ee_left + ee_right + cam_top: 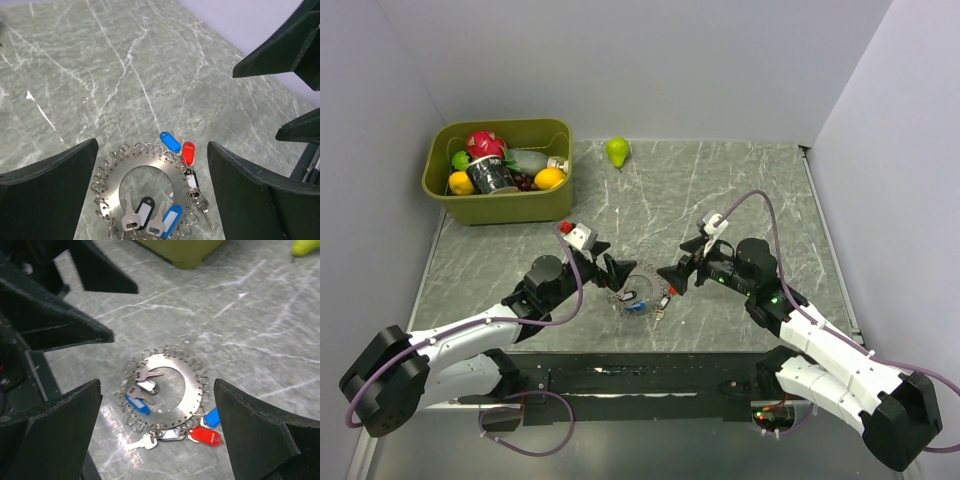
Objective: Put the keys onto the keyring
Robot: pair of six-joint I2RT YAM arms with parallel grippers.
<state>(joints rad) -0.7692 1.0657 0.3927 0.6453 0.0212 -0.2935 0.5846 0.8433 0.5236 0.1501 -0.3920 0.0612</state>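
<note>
The keyring (650, 279), a flat grey metal ring edged with small split rings, lies on the marble table between both grippers. It also shows in the left wrist view (112, 172) and the right wrist view (192, 385). Keys hang from it: blue tag (170, 141), red tag (188, 151), dark tag with white label (144, 212), second blue tag (171, 219), silver key (130, 217). In the right wrist view I see the red tag (205, 436) and a silver key (142, 442). My left gripper (617, 272) (152, 145) is open and empty beside the ring's left. My right gripper (672, 275) (157, 384) is open and empty at its right.
An olive bin (510, 208) with fruit and a can stands at the back left. A green pear (617, 151) lies at the back middle. The other arm's fingers (280, 50) (60, 325) intrude into each wrist view, high above the table.
</note>
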